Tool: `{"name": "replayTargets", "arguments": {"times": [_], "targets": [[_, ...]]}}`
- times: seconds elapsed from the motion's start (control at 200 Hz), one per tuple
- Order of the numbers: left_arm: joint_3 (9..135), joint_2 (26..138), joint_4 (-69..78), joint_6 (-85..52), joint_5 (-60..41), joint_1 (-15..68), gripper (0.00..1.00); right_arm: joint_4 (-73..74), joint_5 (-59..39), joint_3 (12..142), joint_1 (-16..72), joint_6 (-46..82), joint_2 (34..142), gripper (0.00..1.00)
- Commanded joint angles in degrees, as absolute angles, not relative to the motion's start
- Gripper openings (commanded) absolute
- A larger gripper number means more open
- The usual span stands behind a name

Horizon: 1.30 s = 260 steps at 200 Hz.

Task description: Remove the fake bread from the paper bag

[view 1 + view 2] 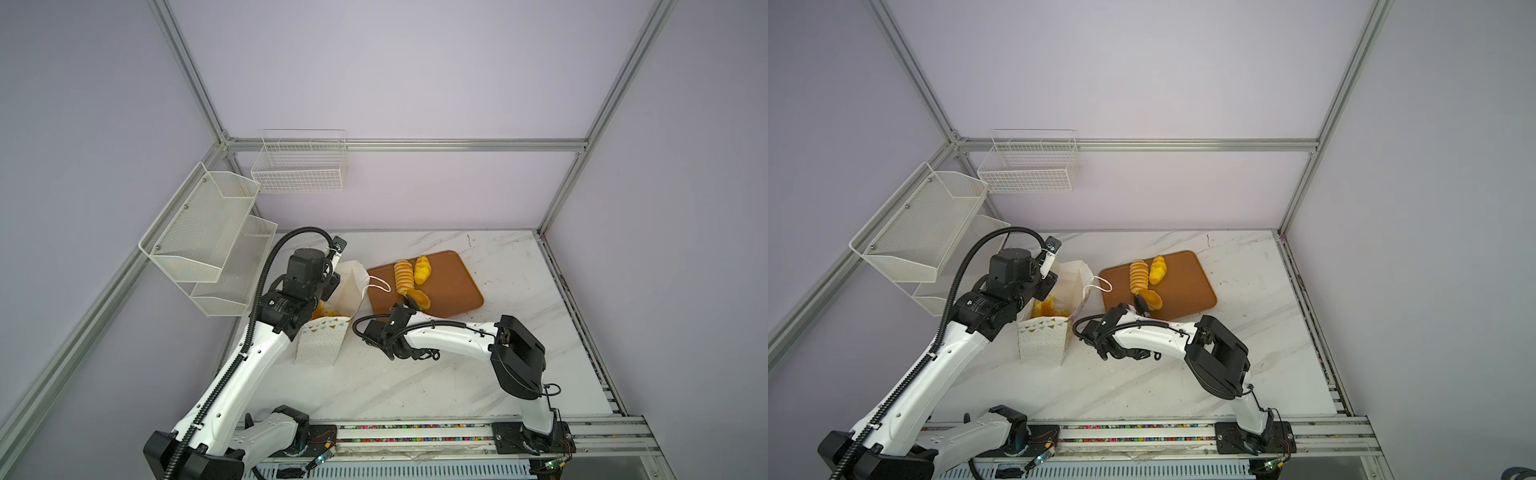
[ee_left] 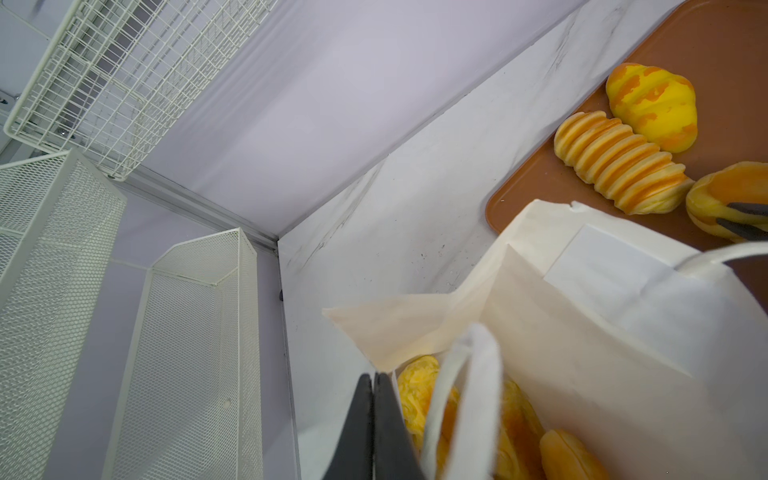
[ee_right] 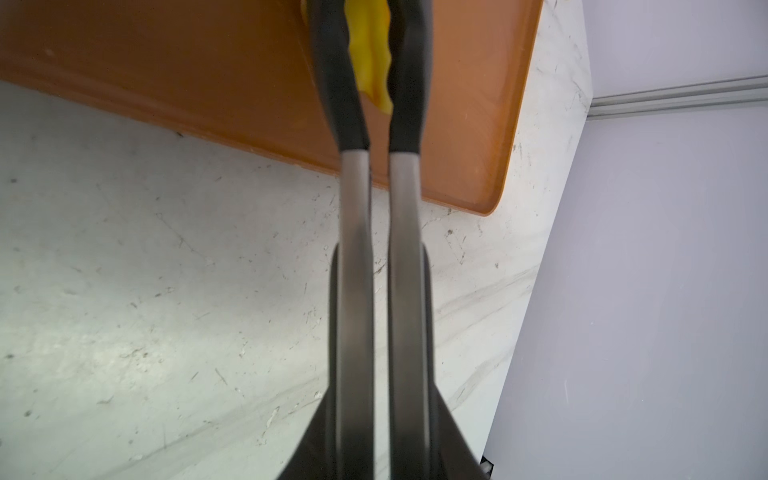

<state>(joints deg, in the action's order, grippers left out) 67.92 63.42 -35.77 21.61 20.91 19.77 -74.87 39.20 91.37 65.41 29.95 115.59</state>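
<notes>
Left pincer (image 2: 373,384) nips paper bag (image 2: 582,353) rim — right pincer (image 2: 726,215) squeezes a bun (image 2: 712,187).

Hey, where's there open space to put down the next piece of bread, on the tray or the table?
Free: the tray's right half, from the pastries to its rim; the table strip between the right arm and the front rail. Crowded: the tray's left end, with three pastries, the handle of the paper bag and the right gripper.
</notes>
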Motion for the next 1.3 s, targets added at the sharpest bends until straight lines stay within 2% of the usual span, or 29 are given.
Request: {"name": "replayTargets", "arguments": {"times": [0.0,0.36,0.765,0.87,0.97,1.295], "targets": [[68.64,62.14,-36.12,20.31,19.71,19.42,0.00,-75.23,39.82,92.68,63.90,30.32,110.57,0.00],[68.82,62.14,-36.39,19.50,18.79,19.42,0.00,-55.70,11.43,84.61,50.27,23.51,95.59,0.00],[68.29,62.11,-36.29,19.25,17.68,19.40,0.00,-45.14,-12.82,73.69,40.69,25.34,88.65,0.00],[68.29,62.40,-36.13,19.11,17.44,19.41,0.00,-43.08,-14.75,69.30,38.70,26.02,87.08,0.00],[68.44,62.75,-36.10,18.99,17.25,19.42,0.00,-43.53,-12.32,67.39,37.14,26.51,86.93,0.00],[69.43,63.19,-36.30,18.93,17.14,19.38,0.00,-44.39,-7.81,70.18,36.32,27.75,85.66,0.00]]}}
